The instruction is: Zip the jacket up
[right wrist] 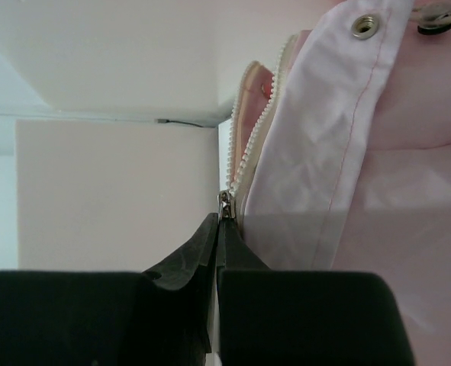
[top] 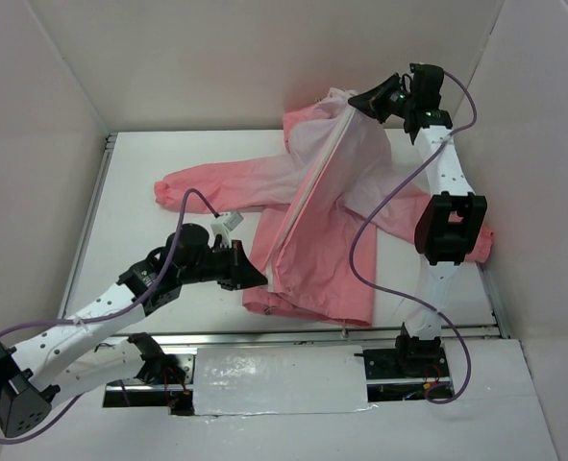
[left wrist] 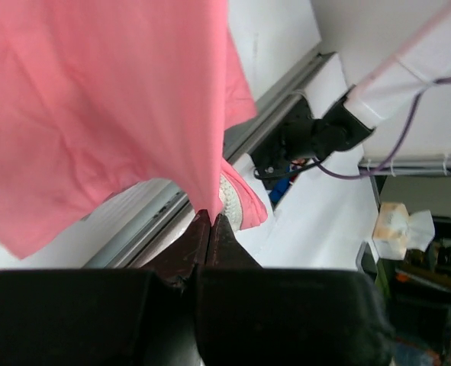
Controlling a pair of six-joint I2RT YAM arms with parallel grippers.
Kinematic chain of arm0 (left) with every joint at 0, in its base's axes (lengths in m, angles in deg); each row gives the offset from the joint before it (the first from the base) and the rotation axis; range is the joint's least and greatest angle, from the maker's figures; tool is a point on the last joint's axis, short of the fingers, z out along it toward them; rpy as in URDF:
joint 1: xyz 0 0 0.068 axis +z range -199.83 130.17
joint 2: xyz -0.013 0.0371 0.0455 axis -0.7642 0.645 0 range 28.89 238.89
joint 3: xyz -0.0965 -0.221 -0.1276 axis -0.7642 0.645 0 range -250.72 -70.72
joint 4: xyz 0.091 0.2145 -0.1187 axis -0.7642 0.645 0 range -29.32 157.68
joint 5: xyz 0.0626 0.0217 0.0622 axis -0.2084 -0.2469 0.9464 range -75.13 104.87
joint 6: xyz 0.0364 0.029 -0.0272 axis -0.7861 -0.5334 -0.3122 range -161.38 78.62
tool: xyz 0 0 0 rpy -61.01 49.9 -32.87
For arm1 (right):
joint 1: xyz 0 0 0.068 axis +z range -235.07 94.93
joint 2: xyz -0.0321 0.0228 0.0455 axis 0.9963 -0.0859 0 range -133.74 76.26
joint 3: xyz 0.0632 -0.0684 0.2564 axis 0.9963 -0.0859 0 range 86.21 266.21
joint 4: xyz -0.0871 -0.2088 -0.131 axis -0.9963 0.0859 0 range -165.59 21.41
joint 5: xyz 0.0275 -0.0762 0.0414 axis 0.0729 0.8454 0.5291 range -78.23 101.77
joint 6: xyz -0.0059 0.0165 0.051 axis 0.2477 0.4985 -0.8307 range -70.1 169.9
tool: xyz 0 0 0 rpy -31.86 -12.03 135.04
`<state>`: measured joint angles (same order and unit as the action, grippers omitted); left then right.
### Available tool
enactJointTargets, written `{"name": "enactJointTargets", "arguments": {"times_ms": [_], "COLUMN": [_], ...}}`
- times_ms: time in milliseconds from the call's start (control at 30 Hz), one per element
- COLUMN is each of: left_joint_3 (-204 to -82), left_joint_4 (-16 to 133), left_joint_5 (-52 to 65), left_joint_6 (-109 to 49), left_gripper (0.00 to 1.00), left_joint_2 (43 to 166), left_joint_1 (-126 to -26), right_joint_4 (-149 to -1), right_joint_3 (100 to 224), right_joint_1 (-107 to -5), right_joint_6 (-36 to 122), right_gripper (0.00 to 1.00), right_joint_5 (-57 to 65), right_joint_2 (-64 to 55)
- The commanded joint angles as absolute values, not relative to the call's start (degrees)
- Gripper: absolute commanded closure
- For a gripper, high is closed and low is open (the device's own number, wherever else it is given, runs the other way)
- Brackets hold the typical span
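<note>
The pink jacket (top: 322,206) lies on the white table, pale at the chest and coral at hem and sleeves. Its white zipper (top: 312,182) runs taut from the hem to the collar. My left gripper (top: 262,279) is shut on the jacket's hem (left wrist: 210,183) beside the zipper's lower end. My right gripper (top: 358,100) is raised at the collar and shut on the metal zipper slider (right wrist: 226,204). In the right wrist view the zipper teeth (right wrist: 249,149) run apart beyond the slider. A snap (right wrist: 363,25) shows on the pale flap.
White walls enclose the table on three sides. A metal rail (top: 293,336) runs along the near edge and another (top: 89,226) along the left. A purple cable (top: 380,216) from the right arm hangs over the jacket. A small white part (top: 228,223) is mounted on my left gripper.
</note>
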<state>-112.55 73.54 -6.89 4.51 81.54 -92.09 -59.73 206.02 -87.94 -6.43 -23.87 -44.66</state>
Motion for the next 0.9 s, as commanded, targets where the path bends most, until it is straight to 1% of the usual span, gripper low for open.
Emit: {"name": "enactJointTargets", "arguments": {"times_ms": [0,233,367,400,467,500,600,700,733,767,800,833,867], "left_joint_3": [-109.7,-105.9,-105.4,-105.4,-105.4,-105.6,-106.7,-108.4,-109.0,-111.0,-111.8,-112.6,-113.7], "left_joint_4": [91.1,95.8,98.6,98.6,96.1,95.0,91.9,87.9,86.8,85.3,84.5,83.9,83.7], "left_joint_5": [-14.2,-8.8,-4.4,-3.9,-3.8,-3.8,-6.0,-8.5,-8.5,-7.8,-7.9,-8.4,-9.5], "left_joint_6": [7.7,9.9,9.9,9.9,10.3,10.4,9.2,8.2,7.8,7.4,7.1,6.4,5.9], "left_gripper": [1.0,1.0,1.0,1.0,1.0,1.0,1.0,1.0,1.0,1.0,1.0,1.0,1.0], "left_joint_2": [77.5,77.1,79.1,79.9,80.0,79.9,80.9,79.3,78.6,77.4,77.1,77.1,77.7], "left_joint_1": [-94.3,-94.5,-94.6,-94.7,-94.7,-94.7,-94.7,-95.1,-95.1,-95.1,-95.2,-95.2,-95.3], "right_joint_4": [-75.4,-76.1,-68.0,-65.4,-60.1,-56.9,-58.3,-73.0,-80.9,-80.2,-73.1,-71.6,-70.9], "right_joint_3": [213.6,218.2,221.6,221.6,221.6,222.4,223.0,216.3,212.5,212.9,214.0,215.7,215.8], "right_joint_1": [-94.2,-97.7,-97.9,-97.9,-97.6,-97.4,-96.8,-97.7,-97.8,-97.2,-95.9,-92.5,-91.1], "right_joint_6": [-6.8,-15.7,-18.9,-22.7,-24.5,-24.7,-21.9,-17.2,-16.6,-15.1,-8.1,-3.5,1.3], "right_gripper": [1.0,1.0,1.0,1.0,1.0,1.0,1.0,1.0,1.0,1.0,1.0,1.0,1.0], "right_joint_5": [-10.3,-7.5,0.4,5.2,8.0,11.6,14.5,2.6,-4.6,-5.2,-2.8,4.2,7.4], "right_joint_2": [-44.0,-45.2,-43.5,-41.9,-40.6,-39.8,-38.7,-38.4,-38.3,-38.4,-38.0,-37.7,-37.4]}}
